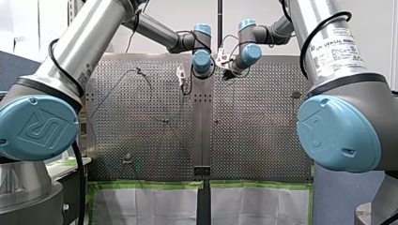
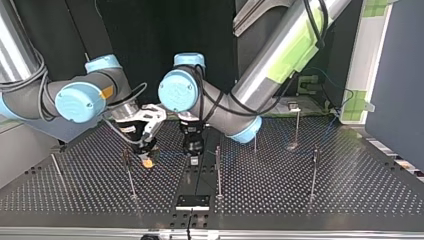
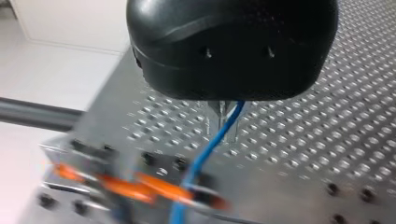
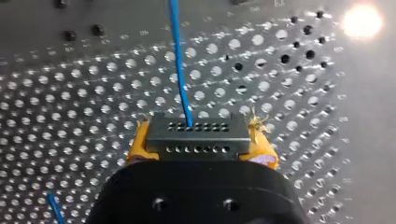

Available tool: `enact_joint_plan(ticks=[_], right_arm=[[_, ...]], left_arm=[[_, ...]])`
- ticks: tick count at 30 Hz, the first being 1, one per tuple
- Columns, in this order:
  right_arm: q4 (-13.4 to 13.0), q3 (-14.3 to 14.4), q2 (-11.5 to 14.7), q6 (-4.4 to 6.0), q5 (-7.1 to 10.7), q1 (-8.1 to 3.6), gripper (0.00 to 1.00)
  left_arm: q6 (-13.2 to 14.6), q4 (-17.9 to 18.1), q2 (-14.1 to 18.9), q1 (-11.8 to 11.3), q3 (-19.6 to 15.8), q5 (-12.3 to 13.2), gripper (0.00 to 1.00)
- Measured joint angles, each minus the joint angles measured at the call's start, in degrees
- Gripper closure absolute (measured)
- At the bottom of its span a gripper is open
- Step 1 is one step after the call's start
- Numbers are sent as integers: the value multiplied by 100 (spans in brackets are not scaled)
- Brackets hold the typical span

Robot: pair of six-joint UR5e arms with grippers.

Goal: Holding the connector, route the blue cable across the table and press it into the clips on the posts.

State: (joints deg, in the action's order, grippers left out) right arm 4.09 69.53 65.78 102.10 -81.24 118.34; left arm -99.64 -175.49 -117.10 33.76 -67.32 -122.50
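Two robot arms meet low over a perforated metal table (image 2: 300,200), their grippers near each other but apart. Thin upright posts (image 2: 313,170) stand around them. One is just beside the left gripper (image 2: 192,148), one is just beside the right gripper (image 2: 146,156), and the others are well apart to the sides. A small black plate (image 2: 192,201) lies flat on the table a little beyond the left gripper.

The right gripper is closed. Its yellow pads (image 4: 263,142) press on the two ends of the connector (image 4: 196,140), a dark grey block with two rows of small holes. The blue cable (image 4: 180,70), thin and bright, leaves the connector's upper row of holes and runs nearly straight ahead of this gripper, over the table. A second short piece of blue shows low beside the gripper body.

The left gripper is black. Its metal fingers (image 3: 220,111) are drawn close together with the blue cable between them. They seem to pinch it, though the wrist view is blurred. Beyond the fingers the cable bends gently towards a blurred orange shape (image 3: 140,186) that I cannot make out.
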Motion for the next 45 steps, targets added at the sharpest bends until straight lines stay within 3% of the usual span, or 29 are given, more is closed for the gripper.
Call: enact_joint_plan(ticks=[6, 20, 26, 33, 45], right_arm=[[-3, 168, -6, -9, 0, 11, 100], [-5, 421, -1, -40, 5, 53, 100], [-24, 702, -3, -120, -18, 67, 100], [-214, 1105, -5, -167, -35, 68, 100], [-760, 1697, -10, -127, -32, 89, 100]], left_arm=[[16, 262, 148, 16, -370, -30, 100], [-64, 989, 159, -7, -1153, 27, 100], [-83, 1360, 156, -35, -1523, 58, 100], [-74, 1814, 82, -59, -1980, 355, 100], [-70, 2510, -139, -120, -2674, 862, 100]])
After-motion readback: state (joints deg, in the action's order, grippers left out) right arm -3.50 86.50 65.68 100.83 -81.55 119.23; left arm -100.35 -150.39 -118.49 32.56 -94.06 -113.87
